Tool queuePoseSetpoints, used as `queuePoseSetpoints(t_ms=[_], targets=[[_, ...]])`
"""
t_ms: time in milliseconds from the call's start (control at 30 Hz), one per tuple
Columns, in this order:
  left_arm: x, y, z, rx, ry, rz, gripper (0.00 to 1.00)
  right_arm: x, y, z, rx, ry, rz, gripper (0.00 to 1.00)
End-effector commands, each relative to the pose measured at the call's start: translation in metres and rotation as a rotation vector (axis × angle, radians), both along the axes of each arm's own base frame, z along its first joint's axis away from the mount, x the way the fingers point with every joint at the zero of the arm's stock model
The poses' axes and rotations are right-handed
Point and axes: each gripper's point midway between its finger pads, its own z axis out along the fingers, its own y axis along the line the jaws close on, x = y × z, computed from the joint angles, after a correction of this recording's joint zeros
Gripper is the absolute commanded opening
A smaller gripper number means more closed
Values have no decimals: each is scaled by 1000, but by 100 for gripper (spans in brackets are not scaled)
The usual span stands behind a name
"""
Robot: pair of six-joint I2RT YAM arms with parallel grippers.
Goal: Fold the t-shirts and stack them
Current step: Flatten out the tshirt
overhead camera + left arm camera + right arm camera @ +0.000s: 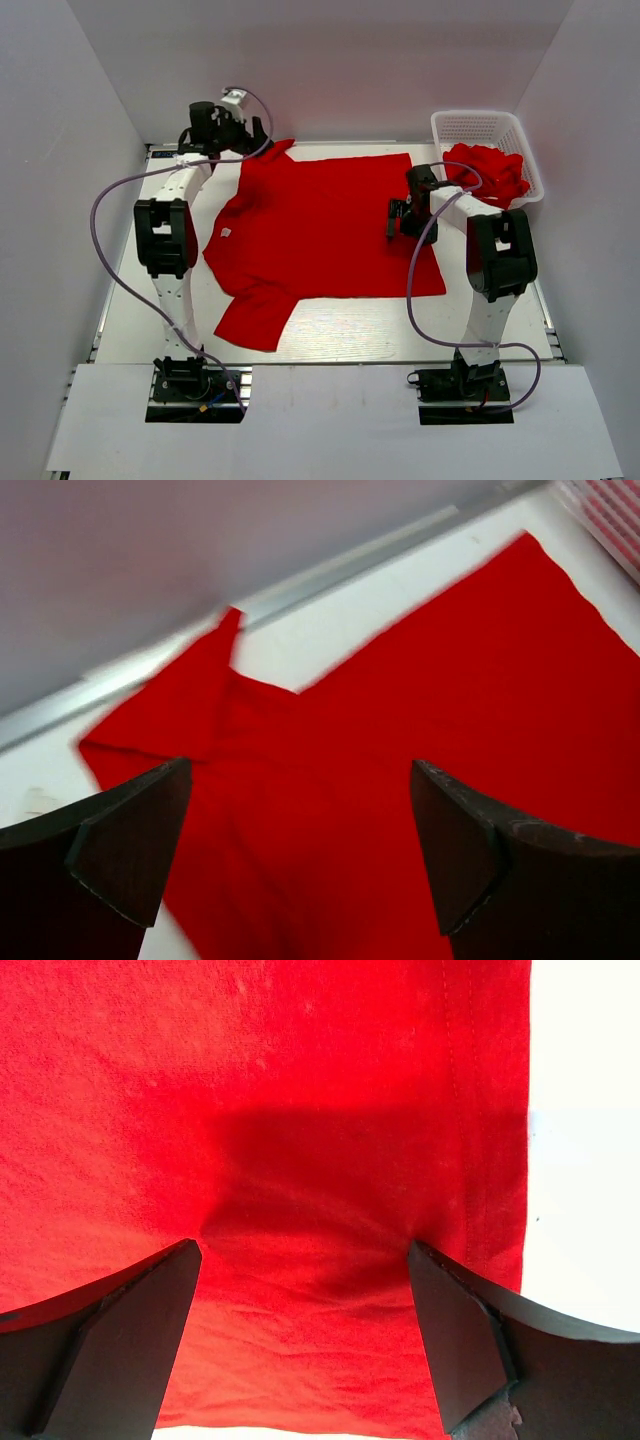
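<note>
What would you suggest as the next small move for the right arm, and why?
Probably close the right end effector: its open fingers press into the spread shirt just inside the hem, with cloth puckered between them, so a pinch should catch the fabric for folding.

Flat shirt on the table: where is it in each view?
Top: shirt spread flat mid-table, between the arms.
Left wrist: shirt fills the centre and right.
Right wrist: shirt fills nearly the whole frame.
Shared landmark: white table strip along the shirt's edge, seen in all three.
</note>
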Motion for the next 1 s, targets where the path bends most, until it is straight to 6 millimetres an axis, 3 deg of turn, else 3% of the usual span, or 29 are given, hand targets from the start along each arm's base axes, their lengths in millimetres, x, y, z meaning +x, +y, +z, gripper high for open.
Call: queuePoseSetpoints(t_ms=[0, 133, 300, 400, 500, 533, 600, 800, 967], targets=[[-32, -18, -20, 1, 137, -35, 100, -5, -6, 8, -9, -10, -24, 90], [-47, -15, -54, -13, 243, 2, 100, -4, -9, 12, -21, -22, -48, 90], [-50, -5, -80, -7, 312, 93, 100, -5, -11, 13, -24, -21, -66, 90], [-49, 11, -92, -20, 330, 149, 100, -5, -11, 12, -19, -15, -71, 90], [-41, 20, -99, 19, 318, 193, 100, -5, -10, 11, -10, -11, -71, 90], [-42, 21, -115, 31, 354, 189, 100, -5, -11, 10, -11, -8, -73, 90], [-39, 13, -120, 9, 365, 146, 100, -5, -12, 10, -16, -6, -73, 90], [-27, 8, -167, -9, 458, 136, 100, -4, -22, 6, -68, -1, -91, 90], [-14, 38, -188, 97, 490, 298, 100, -6, -26, 3, -92, 11, -100, 90]])
